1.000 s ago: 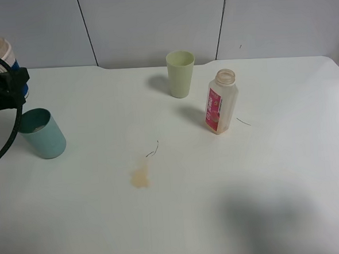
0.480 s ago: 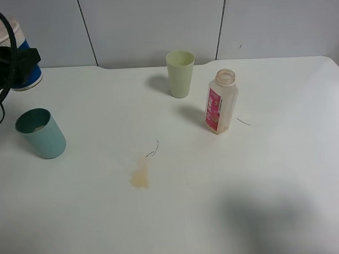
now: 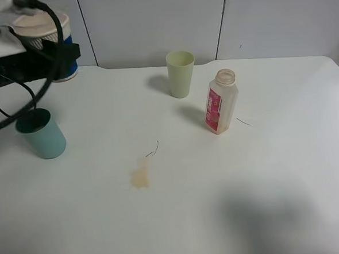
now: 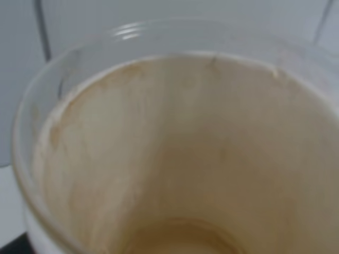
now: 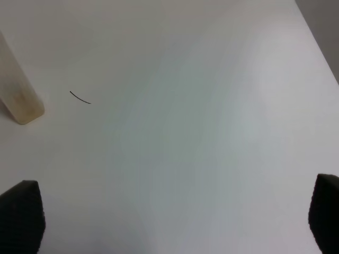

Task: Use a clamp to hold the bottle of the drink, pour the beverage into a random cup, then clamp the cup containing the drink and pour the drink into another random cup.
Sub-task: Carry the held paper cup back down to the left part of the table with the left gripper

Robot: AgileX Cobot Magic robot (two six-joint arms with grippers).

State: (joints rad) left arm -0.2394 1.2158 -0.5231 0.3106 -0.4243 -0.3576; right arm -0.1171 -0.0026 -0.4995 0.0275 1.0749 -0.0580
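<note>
Left pincer (image 3: 41, 45) clenched on paper cup (image 3: 42, 25), raised above teal cup (image 3: 41, 135); carry it right, away from teal cup; right pincer (image 5: 175, 222) released

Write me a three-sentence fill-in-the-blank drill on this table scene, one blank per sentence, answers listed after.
1. The bottle with the pink label stands upright with its cap ____.
2. The pale green cup stands ____ on the table, behind the bottle.
3. The left end effector holds a paper cup with a ____ band, raised above the teal cup.

Missing words: off; upright; blue
</note>
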